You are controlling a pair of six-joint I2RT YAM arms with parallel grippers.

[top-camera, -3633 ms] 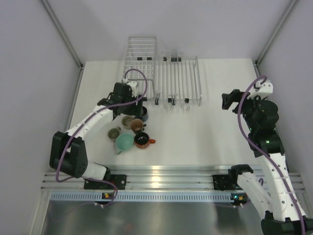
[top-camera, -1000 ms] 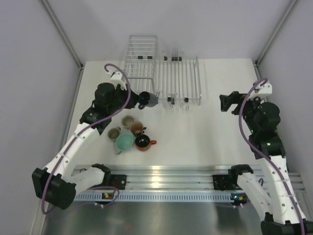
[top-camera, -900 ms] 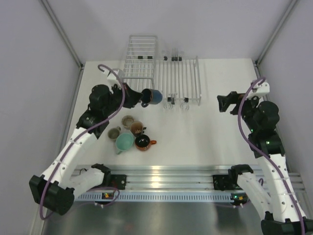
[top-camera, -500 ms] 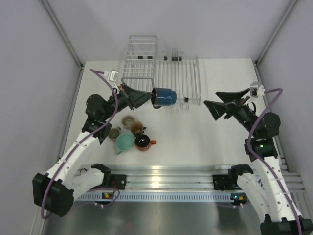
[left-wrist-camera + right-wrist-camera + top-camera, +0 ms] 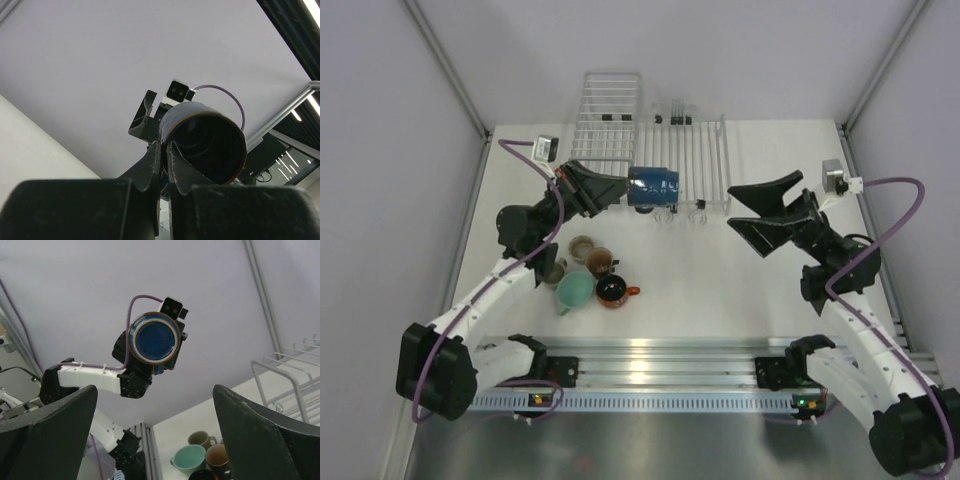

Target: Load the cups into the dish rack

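Jaws of the left gripper (image 5: pixel 620 188) are pinched on the rim wall of the dark blue mug (image 5: pixel 655 187). The mug is held on its side in the air by the near edge of the dish rack (image 5: pixel 705 150), base toward the right gripper (image 5: pixel 760 205), whose jaws stand spread wide and clear of it. Looks like a mid-air hand-over: the right gripper must come in round the mug's body and grip before the left lets go.

Rack (image 5: pixel 695 170) at far middle of table (image 5: pixel 740 280), basket (image 5: pixel 608 120) just left of it, mug (image 5: pixel 653 187) in left gripper (image 5: pixel 625 188) over rack's near left corner, five mugs (image 5: pixel 600 262) clustered nearer and left, right gripper (image 5: pixel 732 206) by rack's near right corner.
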